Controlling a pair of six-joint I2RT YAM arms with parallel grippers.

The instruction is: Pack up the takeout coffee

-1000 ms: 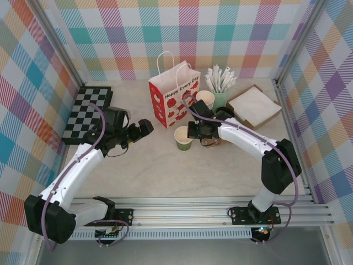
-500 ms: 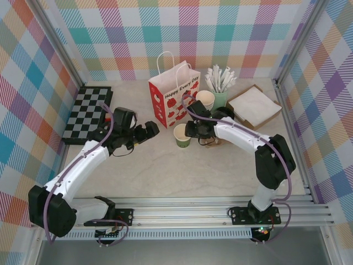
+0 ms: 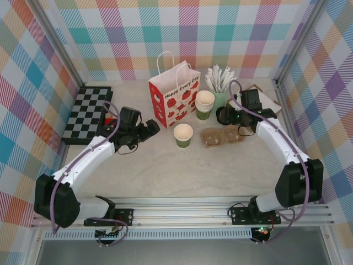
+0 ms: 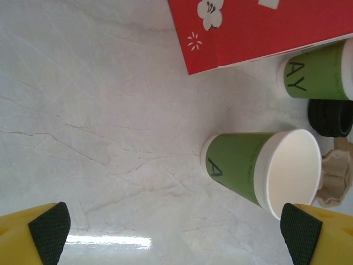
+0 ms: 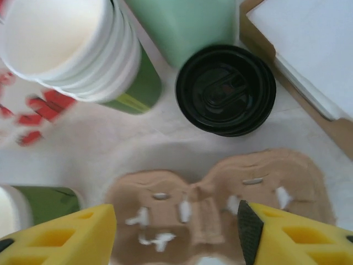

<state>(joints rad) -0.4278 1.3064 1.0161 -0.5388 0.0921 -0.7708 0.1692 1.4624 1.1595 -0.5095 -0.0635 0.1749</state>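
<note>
One lidless green cup (image 3: 183,134) stands just left of one carrier (image 3: 223,136); one lid stack (image 5: 226,90), one cup pile (image 3: 204,102) and one red bag (image 3: 174,96) crowd behind. Left gripper (image 4: 175,234) and right gripper (image 5: 176,236) gape, empty.

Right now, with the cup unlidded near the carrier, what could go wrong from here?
The black lids look stacked; the open right tool may lift several at once. The lidless green cup stands loose; the open left tool could tip it toward the carrier.
</note>
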